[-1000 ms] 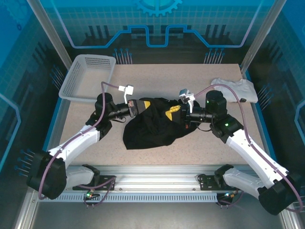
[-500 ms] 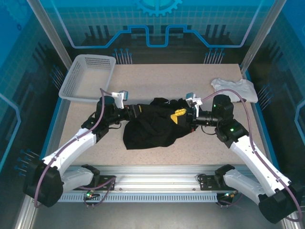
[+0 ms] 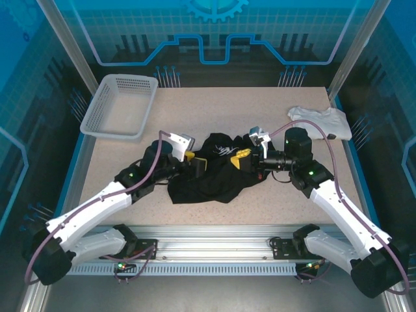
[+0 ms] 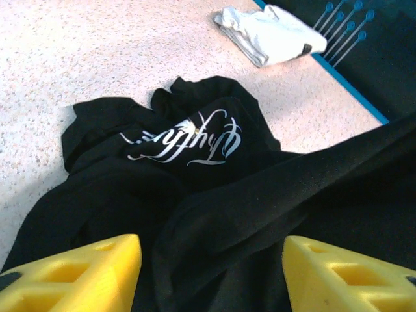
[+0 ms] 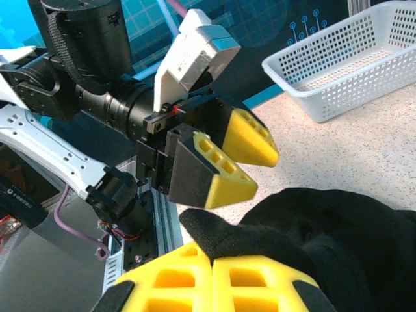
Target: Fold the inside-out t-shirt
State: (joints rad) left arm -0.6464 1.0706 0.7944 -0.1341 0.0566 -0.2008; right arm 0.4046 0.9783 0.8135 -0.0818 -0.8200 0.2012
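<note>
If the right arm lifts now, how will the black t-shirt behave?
Probably floppy: the black t-shirt lies crumpled in soft folds, so it should drape and sag from the pinch. Likely light, since thin cloth bunches easily. The fingers of the right gripper pinch only a small tip of cloth, so it might slip out if pulled hard.

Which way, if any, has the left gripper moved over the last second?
Yes. The left gripper has pulled back toward the near side, farther from the basket, its fingers now open at the shirt.
</note>
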